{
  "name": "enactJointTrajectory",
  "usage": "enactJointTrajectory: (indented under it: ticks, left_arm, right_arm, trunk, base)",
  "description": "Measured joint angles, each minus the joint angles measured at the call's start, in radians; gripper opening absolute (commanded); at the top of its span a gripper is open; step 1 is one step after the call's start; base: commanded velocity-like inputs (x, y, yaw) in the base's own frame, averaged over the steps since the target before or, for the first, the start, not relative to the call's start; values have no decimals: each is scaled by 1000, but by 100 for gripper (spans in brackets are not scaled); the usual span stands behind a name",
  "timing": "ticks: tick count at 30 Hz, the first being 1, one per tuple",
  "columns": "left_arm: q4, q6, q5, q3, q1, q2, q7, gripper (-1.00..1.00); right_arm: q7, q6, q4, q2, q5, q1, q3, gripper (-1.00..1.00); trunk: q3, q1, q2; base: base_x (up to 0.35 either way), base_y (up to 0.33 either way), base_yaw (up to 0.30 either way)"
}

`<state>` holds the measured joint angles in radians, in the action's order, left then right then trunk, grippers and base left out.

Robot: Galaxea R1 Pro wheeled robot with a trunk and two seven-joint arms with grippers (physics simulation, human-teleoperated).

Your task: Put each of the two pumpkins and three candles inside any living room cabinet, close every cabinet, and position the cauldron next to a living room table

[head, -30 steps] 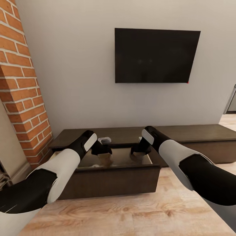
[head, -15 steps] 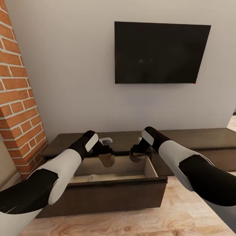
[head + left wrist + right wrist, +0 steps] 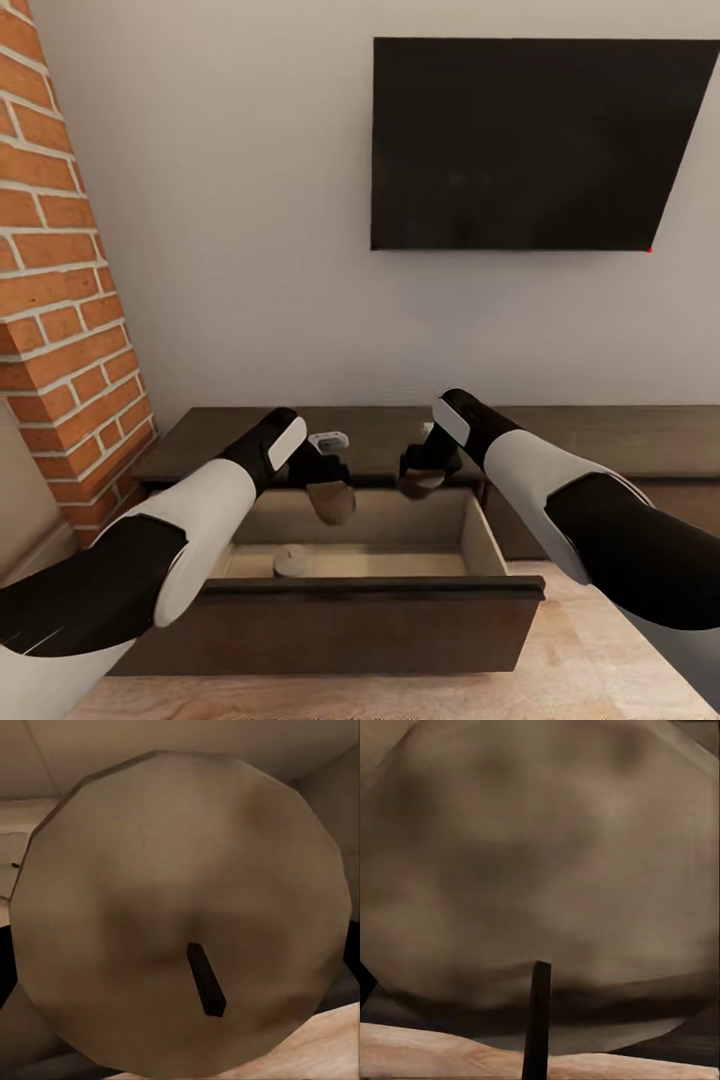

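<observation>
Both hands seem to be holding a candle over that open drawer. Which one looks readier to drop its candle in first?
Probably the left. Its candle hangs over the open drawer, near the candle already lying inside. The right gripper holds its candle farther back, near the drawer's rear edge, so it likely needs to come forward first.

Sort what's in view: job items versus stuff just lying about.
Job items:
left candle, in left gripper
right candle, in right gripper
third candle, in the open drawer
cabinet

Lying about:
TV
brick fireplace
</observation>
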<state>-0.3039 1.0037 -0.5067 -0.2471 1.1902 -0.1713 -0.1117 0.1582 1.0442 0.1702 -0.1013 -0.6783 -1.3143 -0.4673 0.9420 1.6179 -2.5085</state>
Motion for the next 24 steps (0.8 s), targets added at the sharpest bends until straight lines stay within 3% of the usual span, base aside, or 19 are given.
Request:
enactJointTrajectory:
  ticks: [5,16,24]
  left_arm:
    - [0,0,-5,-2,-2,-3,4,-100]
    - [0,0,-4,-2,-5,-3,4,-100]
    - [-1,0,-2,-3,-5,-3,4,-100]
  right_arm:
    - [-1,0,-40,0,8,2,-4,-100]
    - [-5,0,-49,-2,5,18,-3,-100]
    - [-5,-76,-48,-48,-1,26,-1,-100]
  trunk:
    - [4,0,0]
    - [9,0,0]
    - [13,0,0]
  base:
    - [1,0,-190]
    - [0,0,-47]
    - [0,0,19]
